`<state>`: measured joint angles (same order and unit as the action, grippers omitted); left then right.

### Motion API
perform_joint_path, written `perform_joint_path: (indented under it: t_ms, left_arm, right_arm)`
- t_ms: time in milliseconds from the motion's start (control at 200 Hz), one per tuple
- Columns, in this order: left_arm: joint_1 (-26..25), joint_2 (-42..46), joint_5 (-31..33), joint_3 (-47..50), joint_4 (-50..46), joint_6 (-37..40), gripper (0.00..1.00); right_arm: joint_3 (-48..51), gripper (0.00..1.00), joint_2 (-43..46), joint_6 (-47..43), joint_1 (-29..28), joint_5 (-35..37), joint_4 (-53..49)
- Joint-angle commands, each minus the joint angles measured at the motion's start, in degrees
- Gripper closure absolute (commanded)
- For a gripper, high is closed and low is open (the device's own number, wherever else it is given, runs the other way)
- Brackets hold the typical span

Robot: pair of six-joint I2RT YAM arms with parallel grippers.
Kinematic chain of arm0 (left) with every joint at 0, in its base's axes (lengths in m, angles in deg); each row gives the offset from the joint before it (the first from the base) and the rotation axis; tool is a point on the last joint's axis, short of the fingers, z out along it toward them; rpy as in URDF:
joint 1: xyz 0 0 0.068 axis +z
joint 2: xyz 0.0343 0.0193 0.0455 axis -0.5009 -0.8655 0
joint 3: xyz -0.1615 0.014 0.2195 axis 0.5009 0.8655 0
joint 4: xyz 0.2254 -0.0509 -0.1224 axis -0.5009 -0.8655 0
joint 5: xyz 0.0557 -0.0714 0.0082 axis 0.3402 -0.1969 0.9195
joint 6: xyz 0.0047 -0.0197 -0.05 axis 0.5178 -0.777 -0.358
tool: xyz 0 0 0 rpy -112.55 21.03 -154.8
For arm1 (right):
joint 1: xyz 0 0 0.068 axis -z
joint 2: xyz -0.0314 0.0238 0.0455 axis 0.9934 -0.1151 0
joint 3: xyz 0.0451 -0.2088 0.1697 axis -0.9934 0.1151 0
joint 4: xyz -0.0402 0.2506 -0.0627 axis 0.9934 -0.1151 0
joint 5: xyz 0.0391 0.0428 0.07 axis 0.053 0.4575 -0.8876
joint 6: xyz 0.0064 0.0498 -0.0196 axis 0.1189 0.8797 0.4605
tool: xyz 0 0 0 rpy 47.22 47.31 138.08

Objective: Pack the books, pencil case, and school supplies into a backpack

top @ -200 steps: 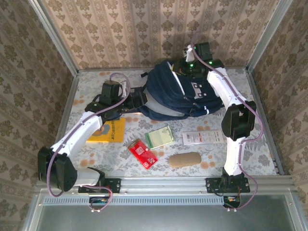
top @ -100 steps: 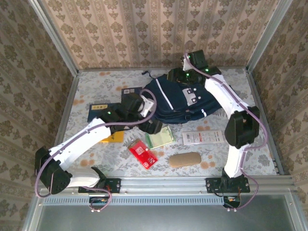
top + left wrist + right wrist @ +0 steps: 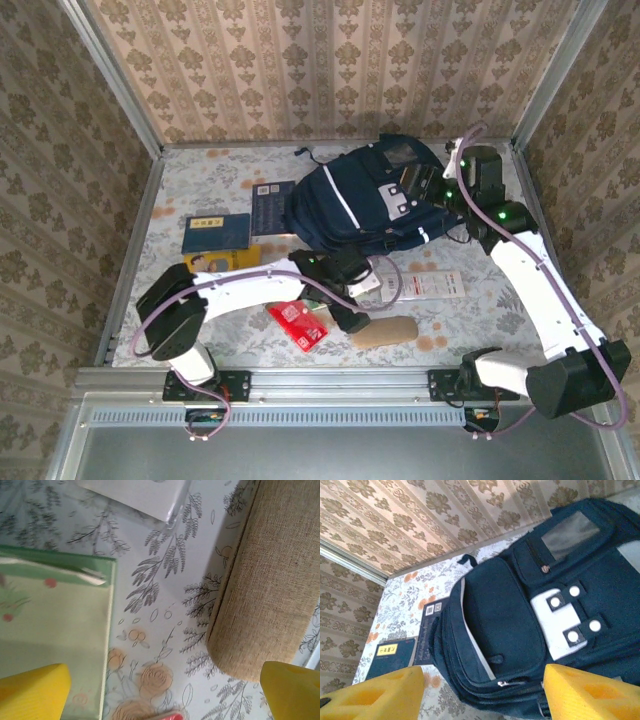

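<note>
Large navy-blue fabric backpack (image 3: 350, 205): lying at rear of tabletop (image 3: 200, 170), awaiting contents. Right tool (image 3: 485, 695): spread, empty, facing the backpack's front, probably to open it. Left tool (image 3: 160, 695): spread, empty, low beside tan woven pencil case (image 3: 265, 580), likely the next pick.

backpack (image 3: 350, 200): rear centre of table (image 3: 190, 180) | books (image 3: 215, 233): left of backpack | pencil case (image 3: 385, 331): front, right of pad (image 3: 55, 625)
</note>
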<state>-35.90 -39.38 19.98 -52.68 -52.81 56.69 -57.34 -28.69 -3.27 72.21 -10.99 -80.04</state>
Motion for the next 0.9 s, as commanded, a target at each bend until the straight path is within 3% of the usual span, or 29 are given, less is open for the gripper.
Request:
perform_joint_path:
  t_ms: [0,490,895]
  left_arm:
    - [-2.4,-1.5,0.1,-3.0,2.1,4.1,0.02]
    - [-6.8,-8.2,-2.6,-6.1,2.8,4.6,0.08]
    - [-8.1,-10.7,-6.2,-6.6,2.7,5.3,0.07]
  right_arm:
    - [4.2,0.34,2.6,1.4,0.5,0.4,1.8]
    - [7.7,0.32,4.6,1.3,2.8,-0.5,3.6]
    - [7.9,0.32,3.4,1.2,3.0,-0.5,4.1]
